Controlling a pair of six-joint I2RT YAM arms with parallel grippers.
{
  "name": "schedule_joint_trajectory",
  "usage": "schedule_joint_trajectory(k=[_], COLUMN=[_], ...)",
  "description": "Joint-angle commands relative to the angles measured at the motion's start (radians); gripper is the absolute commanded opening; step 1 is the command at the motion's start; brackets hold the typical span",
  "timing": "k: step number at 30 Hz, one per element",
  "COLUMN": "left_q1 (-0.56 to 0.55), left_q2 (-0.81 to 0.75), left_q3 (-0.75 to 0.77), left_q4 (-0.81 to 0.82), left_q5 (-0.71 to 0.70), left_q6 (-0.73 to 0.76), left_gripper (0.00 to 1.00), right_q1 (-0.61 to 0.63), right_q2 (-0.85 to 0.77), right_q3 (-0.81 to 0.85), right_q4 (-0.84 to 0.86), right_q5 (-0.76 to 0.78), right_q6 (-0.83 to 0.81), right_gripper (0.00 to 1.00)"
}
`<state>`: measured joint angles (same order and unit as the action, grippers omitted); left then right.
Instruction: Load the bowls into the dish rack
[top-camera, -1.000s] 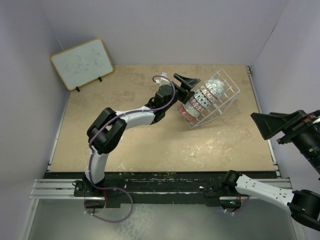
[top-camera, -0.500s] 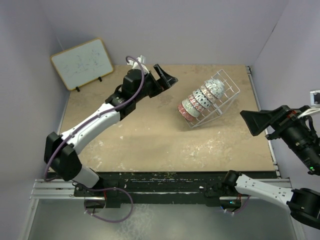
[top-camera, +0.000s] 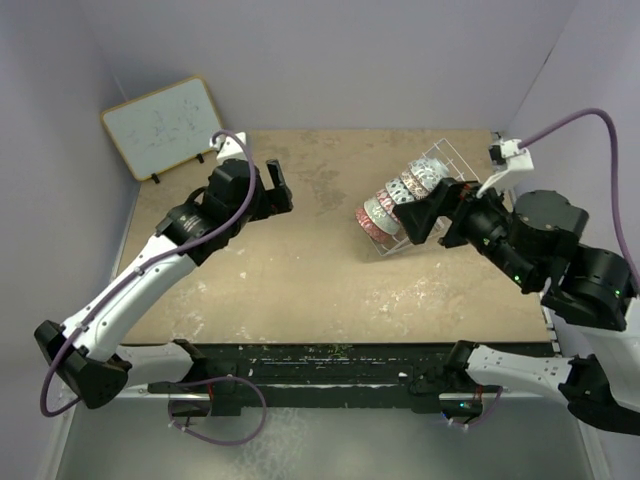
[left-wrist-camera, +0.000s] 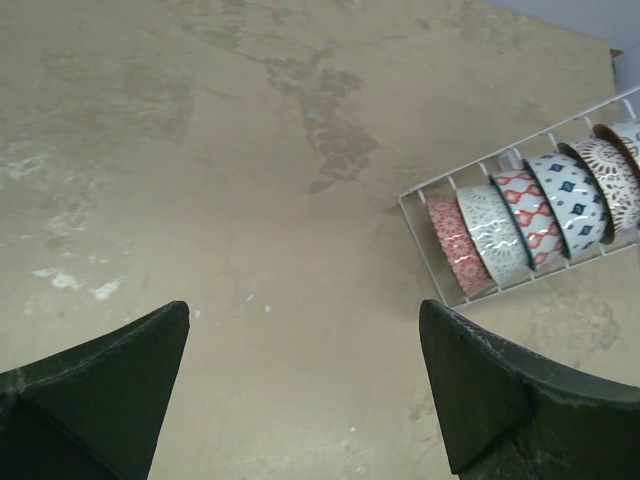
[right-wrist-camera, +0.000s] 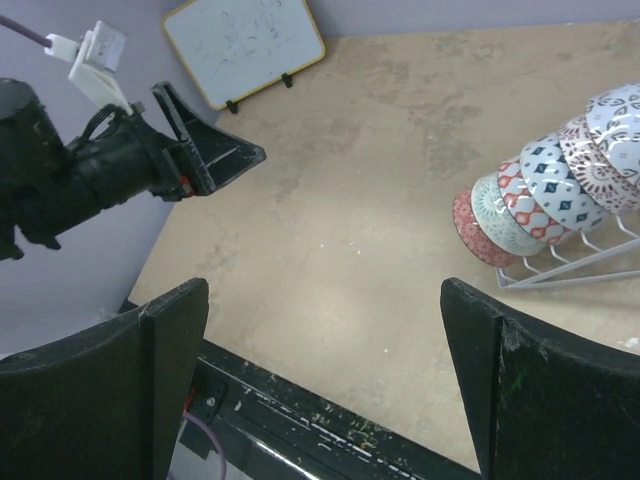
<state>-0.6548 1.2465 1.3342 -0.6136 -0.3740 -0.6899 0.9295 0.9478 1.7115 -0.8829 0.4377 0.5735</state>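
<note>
— What's the biggest thing there?

— The tan table (top-camera: 300, 270), stained in patches. The left arm (top-camera: 150, 275) reaches across its left half toward the far side; the right arm (top-camera: 560, 255) bends in from the right.

— And at the back?

— A wood-framed whiteboard (top-camera: 165, 125) leans in the far left corner, well apart from everything else.

— Where's the dish rack?

— The dish rack (top-camera: 440, 162) sits on the far right part of the table, turned at an angle to the edges. All six bowls (left-wrist-camera: 530, 215) stand on edge in it, one row, each overlapping the next. A red one (right-wrist-camera: 470, 228) is at the near end, then a pale green one (right-wrist-camera: 500, 215), then a red lattice one, a blue one, a brown-patterned one and a blue-white one at the far end.

— The grippers?

— The left gripper (top-camera: 282, 188) hangs over bare table left of the rack, fingers spread wide, nothing between them. The right gripper (top-camera: 418, 215) is in the air by the rack's near right side, also spread wide and holding nothing. In the top view it overlaps the rack, while its own wrist view shows the bowls off to one side.
</note>
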Motion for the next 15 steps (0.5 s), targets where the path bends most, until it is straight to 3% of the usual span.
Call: schedule_joint_trajectory(k=[1, 7, 15], left_q1=[0.001, 0.001, 0.002], left_q2=[-0.082, -0.103, -0.12], left_q3=[-0.03, -0.035, -0.04], left_q4=[-0.084, -0.194, -0.201], left_q5=[-0.108, -0.189, -0.21], left_q6=[0.06, 0.038, 0.075], left_gripper=[0.99, 0.99, 0.99], right_q1=[0.003, 0.003, 0.002], right_q2=[0.009, 0.032, 0.036], right_q3=[-0.011, -0.03, -0.044], right_q4=[0.121, 0.132, 0.144], right_q5=[-0.029, -0.043, -0.047], right_q6=[-0.002, 0.006, 0.007], right_gripper=[1.0, 1.0, 1.0])
